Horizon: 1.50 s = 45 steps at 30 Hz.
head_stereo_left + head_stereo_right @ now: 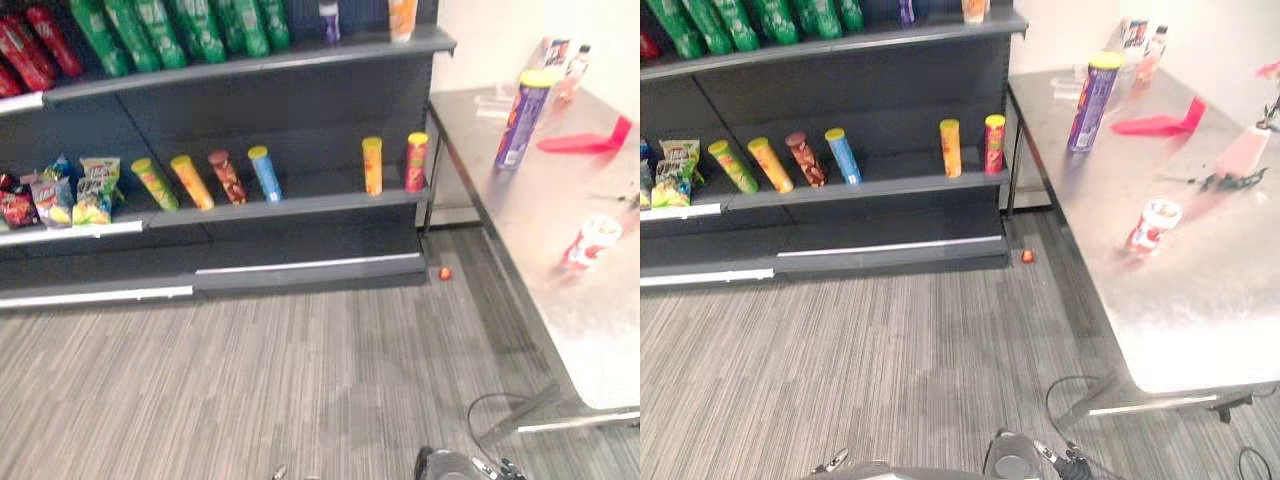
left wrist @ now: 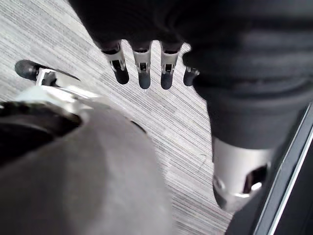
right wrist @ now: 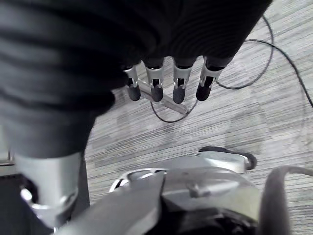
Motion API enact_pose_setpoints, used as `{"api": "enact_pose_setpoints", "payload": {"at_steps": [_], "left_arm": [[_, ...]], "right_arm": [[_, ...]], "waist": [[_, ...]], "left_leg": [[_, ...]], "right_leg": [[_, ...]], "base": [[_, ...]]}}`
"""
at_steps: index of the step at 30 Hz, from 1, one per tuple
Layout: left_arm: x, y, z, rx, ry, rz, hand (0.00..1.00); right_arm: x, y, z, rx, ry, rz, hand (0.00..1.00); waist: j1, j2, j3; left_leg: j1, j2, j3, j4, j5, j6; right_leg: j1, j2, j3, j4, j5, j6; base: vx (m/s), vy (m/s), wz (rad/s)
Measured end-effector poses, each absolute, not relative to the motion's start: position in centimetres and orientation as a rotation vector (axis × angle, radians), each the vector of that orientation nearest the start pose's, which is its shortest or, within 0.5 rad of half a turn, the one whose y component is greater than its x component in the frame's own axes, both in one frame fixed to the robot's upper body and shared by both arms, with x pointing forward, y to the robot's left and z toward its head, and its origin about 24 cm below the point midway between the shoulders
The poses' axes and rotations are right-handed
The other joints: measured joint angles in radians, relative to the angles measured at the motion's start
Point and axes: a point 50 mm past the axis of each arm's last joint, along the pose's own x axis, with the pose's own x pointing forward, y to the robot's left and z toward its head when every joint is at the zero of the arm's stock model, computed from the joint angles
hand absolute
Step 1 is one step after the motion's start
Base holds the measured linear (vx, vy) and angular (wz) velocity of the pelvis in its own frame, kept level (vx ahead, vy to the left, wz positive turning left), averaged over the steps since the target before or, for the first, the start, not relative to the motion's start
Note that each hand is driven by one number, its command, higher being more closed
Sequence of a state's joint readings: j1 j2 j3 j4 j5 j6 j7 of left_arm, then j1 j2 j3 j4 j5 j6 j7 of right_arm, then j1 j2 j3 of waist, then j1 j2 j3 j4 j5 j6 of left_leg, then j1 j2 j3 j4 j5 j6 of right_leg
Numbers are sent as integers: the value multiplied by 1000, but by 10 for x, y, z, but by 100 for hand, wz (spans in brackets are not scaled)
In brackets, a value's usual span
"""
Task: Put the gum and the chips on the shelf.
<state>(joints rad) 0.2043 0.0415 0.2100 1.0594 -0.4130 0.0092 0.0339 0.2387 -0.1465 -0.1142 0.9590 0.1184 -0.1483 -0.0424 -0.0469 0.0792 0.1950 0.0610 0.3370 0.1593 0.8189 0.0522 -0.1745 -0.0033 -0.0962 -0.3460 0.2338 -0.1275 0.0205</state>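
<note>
1. Grey striped floor (image 1: 250, 370) lies between a dark shelf (image 1: 330, 205) on the left and a steel surface (image 1: 1200, 300) on the right.
2. Chips (image 1: 1093, 103): purple can with a yellow lid, upright toward the far end of the surface. Not yet shelved.
3. Gum (image 1: 1153, 224): small red-and-white tub, upright on the surface nearer the robot, well apart from the chips.
4. Left hand (image 2: 142, 68) and right hand (image 3: 178, 83) hang over the floor, fingers straight, holding nothing. Judgement: both idle because neither item is within reach.
5. Shelf stock: upright cans (image 1: 210, 180) in a row, more cans (image 1: 372, 165) near the right end. The gap between the groups looks suited to the chips.
6. Next step likely requires turning toward the surface. The tall can may tip if gripped high.
</note>
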Motion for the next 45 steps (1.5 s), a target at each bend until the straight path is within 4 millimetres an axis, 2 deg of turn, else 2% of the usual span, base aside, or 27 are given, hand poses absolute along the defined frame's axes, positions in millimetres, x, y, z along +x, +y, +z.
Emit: {"api": "enact_pose_setpoints", "payload": {"at_steps": [1,2,4,5,7,8,10,11,13,15,17,19,20,22,23,25,27,28,30,32,33,34,37,39,41,44,45], "left_arm": [[34,197,-172,-442,1188,588,0],[33,197,-172,-464,1180,610,0],[32,197,-172,-508,1162,650,0],[33,197,-172,-519,1156,657,0],[32,199,-171,-512,1153,663,0],[33,201,-171,-507,1151,660,0],[34,202,-171,-504,1150,658,0],[32,200,-171,-513,1159,659,0],[31,198,-172,-536,1159,665,0],[28,210,-170,-547,1142,699,0],[26,216,-169,-538,1137,702,0],[26,213,-170,-534,1145,694,0],[25,212,-170,-528,1152,687,0],[24,211,-171,-485,1185,646,0],[25,211,-171,-466,1192,632,0],[25,214,-171,-413,1206,599,0],[25,211,-171,-396,1214,570,0],[25,211,-171,-382,1218,563,0],[26,212,-171,-379,1216,564,0],[29,216,-170,-371,1213,565,0],[27,220,-169,-361,1217,581,0],[29,218,-170,-366,1218,578,0],[42,206,-171,-364,1197,509,0],[46,203,-170,-371,1180,493,0],[49,208,-169,-367,1158,486,0],[52,214,-167,-329,1150,472,0],[54,216,-167,-315,1150,466,0]], "right_arm": [[63,-230,-153,-9,1022,-335,0],[63,-230,-153,-8,1025,-335,0],[61,-231,-156,-5,1049,-341,0],[61,-231,-156,-6,1051,-343,0],[67,-232,-155,12,1033,-368,0],[67,-233,-155,20,1029,-384,0],[64,-234,-155,29,1033,-408,0],[50,-235,-157,25,1067,-425,0],[41,-235,-159,23,1100,-433,0],[45,-221,-162,56,1103,-412,0],[54,-213,-162,73,1082,-409,0],[59,-213,-162,67,1070,-411,0],[60,-214,-161,57,1069,-409,0],[57,-215,-162,49,1074,-415,0],[54,-216,-161,54,1075,-428,0],[54,-218,-161,56,1067,-437,0],[56,-220,-160,33,1059,-416,0],[60,-221,-159,3,1047,-394,0],[66,-221,-158,-25,1037,-375,0],[73,-216,-157,-41,1017,-340,0],[74,-211,-157,-55,1014,-311,0],[77,-211,-156,-66,1005,-302,0],[78,-222,-153,-85,977,-327,0],[82,-221,-152,-88,953,-317,0],[84,-218,-151,-83,938,-311,0],[83,-215,-152,-97,940,-293,0],[81,-213,-153,-94,947,-293,0]], "waist": [[3,-3,-1],[5,-6,-1],[21,-13,0],[26,-14,0],[25,-29,1],[22,-33,1],[21,-39,6],[18,-29,8],[17,-14,10],[23,-78,15],[23,-108,14],[28,-109,9],[28,-103,6],[19,-91,-3],[20,-95,-4],[18,-97,-2],[16,-69,-10],[17,-71,-12],[20,-71,-12],[22,-86,-9],[26,-119,-5],[29,-112,-3],[-4,-54,19],[-4,-61,24],[-2,-68,27],[-2,-92,27],[-4,-87,25]], "left_leg": [[-71,28,39,111,-82,3],[-100,33,68,139,-120,9],[-155,25,183,46,-235,36],[-158,16,200,-18,-246,36],[-160,-43,205,-355,-233,43],[-160,-69,178,-510,-182,58],[-163,-86,144,-619,-107,78],[-160,-78,68,-716,-74,93],[-157,-80,48,-693,-9,65],[-159,-112,77,-629,-64,57],[-157,-148,74,-569,-126,55],[-157,-192,26,-489,-202,57],[-154,-202,18,-477,-210,60],[-130,-224,36,-479,-247,69],[-107,-230,52,-496,-248,72],[5,-264,91,-591,-239,91],[76,-253,140,-655,-222,115],[108,-235,180,-684,-217,117],[130,-196,239,-702,-213,110],[159,-173,333,-714,-206,98],[191,-195,393,-726,-205,92],[204,-194,417,-735,-206,90],[253,-198,471,-826,-200,69],[277,-212,492,-869,-173,43],[283,-222,499,-871,-183,33],[272,-228,516,-852,-235,51],[257,-219,517,-813,-287,52]], "right_leg": [[37,11,0,-47,1,-1],[54,11,1,-67,5,-3],[120,4,9,-131,23,-7],[130,-4,10,-133,28,1],[154,-38,22,-143,30,10],[162,-58,20,-148,32,29],[176,-85,24,-151,16,67],[213,-105,30,-154,-14,133],[244,-114,40,-146,-39,170],[242,-139,93,-92,-57,149],[216,-161,130,-55,-61,130],[213,-188,189,-41,-58,134],[204,-193,199,-30,-57,136],[124,-228,223,118,-40,151],[84,-244,222,190,-31,137],[-14,-327,151,421,65,36],[-56,-367,82,525,98,23],[-88,-355,-3,557,17,34],[-131,-303,-143,543,-64,31],[-153,-218,-349,364,-56,8],[-120,-193,-437,240,-39,-92],[-110,-166,-437,203,-47,-105],[-110,-104,-425,156,-45,-113],[-115,-100,-418,162,-46,-113],[-116,-107,-417,162,-49,-108],[-121,-112,-419,157,-53,-88],[-130,-123,-418,170,-53,-87]], "base": [[373,-89,9],[427,-76,5],[375,-15,-7],[244,55,-29],[355,171,-39],[347,223,-30],[248,262,-16],[281,354,-6],[249,310,-1],[276,235,-20],[279,170,-35],[192,204,-62],[184,208,-72],[149,187,-55],[195,184,-41],[268,177,-40],[228,88,-55],[161,29,-77],[204,-20,-98],[257,-109,-142],[227,-111,-142],[183,-88,-133],[112,-6,-58],[-13,10,-13],[-101,17,-2],[-163,41,-11],[-96,17,-33]]}}
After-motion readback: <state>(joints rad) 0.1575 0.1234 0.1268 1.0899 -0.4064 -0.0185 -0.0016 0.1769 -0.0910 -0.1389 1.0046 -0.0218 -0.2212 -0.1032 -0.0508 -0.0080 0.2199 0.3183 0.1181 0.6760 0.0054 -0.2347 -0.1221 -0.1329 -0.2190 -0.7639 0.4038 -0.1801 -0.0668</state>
